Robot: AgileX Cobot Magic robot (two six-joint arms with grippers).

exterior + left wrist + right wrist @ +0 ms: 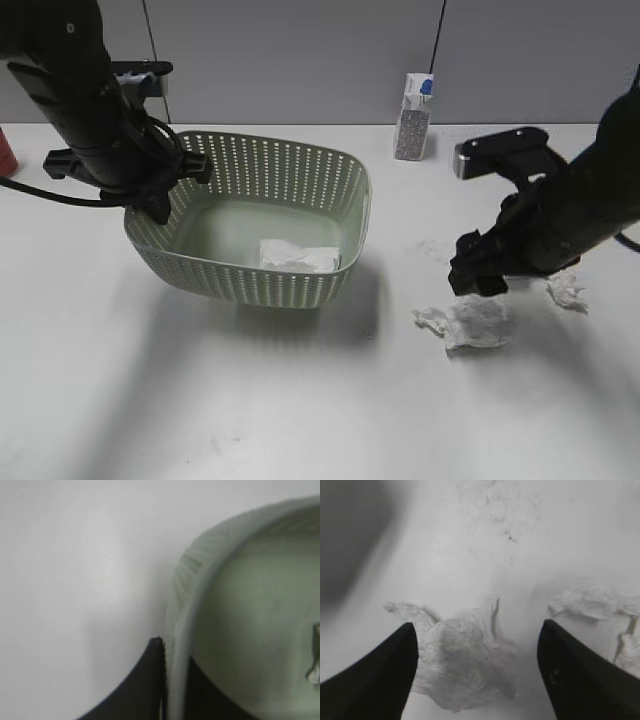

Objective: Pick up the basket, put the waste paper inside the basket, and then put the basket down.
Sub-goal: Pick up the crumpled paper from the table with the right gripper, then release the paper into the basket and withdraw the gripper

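The pale sage-green basket [300,180] sits on the table. My left gripper [160,200] is shut on its left rim; the left wrist view shows my fingers [172,655] clamped on the basket wall [200,580]. One white paper wad [298,257] lies inside the basket. A second wad [470,322] lies on the table right of the basket. My right gripper [478,278] hovers just above it, open; in the right wrist view the wad [462,660] sits between my spread fingers [477,650]. A third wad [567,291] lies further right and shows in the right wrist view [592,602].
An upright white-grey carton with a blue mark [413,116] stands at the back near the wall. A red object [5,155] shows at the far left edge. The white table [300,400] extends in front.
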